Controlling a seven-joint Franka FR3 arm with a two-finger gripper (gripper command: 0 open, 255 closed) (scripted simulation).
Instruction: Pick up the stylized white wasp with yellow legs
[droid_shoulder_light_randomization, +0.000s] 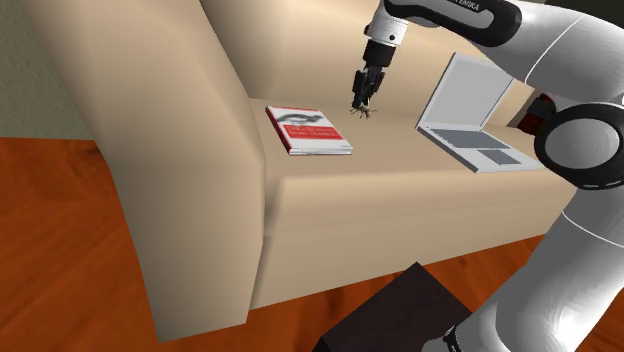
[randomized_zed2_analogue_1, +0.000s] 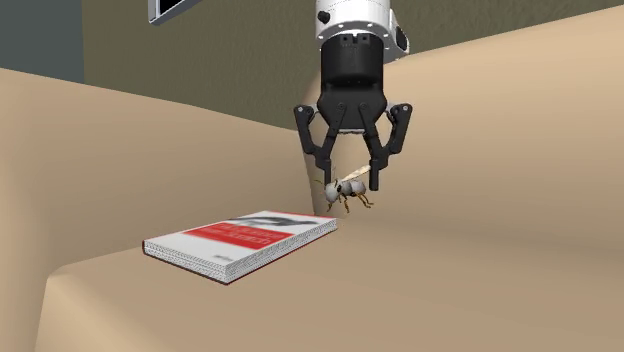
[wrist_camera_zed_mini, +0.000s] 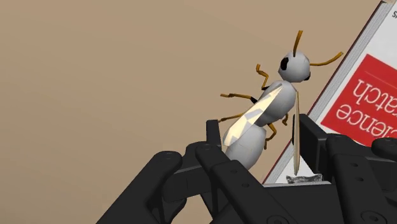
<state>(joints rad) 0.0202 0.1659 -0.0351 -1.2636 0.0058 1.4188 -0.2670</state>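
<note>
The wasp (randomized_zed2_analogue_1: 350, 188) has a white body, yellow-brown legs and antennae, and pale wings. My black gripper (randomized_zed2_analogue_1: 351, 183) points straight down over the tan sofa seat (randomized_zed2_analogue_1: 450, 290) and is shut on it. The abdomen (wrist_camera_zed_mini: 249, 141) sits between the fingertips and one wing lies against a finger. Its head (wrist_camera_zed_mini: 294, 66) sticks out beyond the fingers toward the book. In the shoulder view the wasp (droid_shoulder_light_randomization: 362, 109) hangs at the gripper's (droid_shoulder_light_randomization: 361, 100) tips, just over the seat near the backrest.
A red-and-white book (droid_shoulder_light_randomization: 308, 130) lies flat on the seat close to the shoulder view's left of the gripper. An open grey laptop (droid_shoulder_light_randomization: 470, 118) sits to its right. The sofa's backrest (randomized_zed2_analogue_1: 520, 120) rises behind and a thick armrest (droid_shoulder_light_randomization: 150, 140) stands at the left.
</note>
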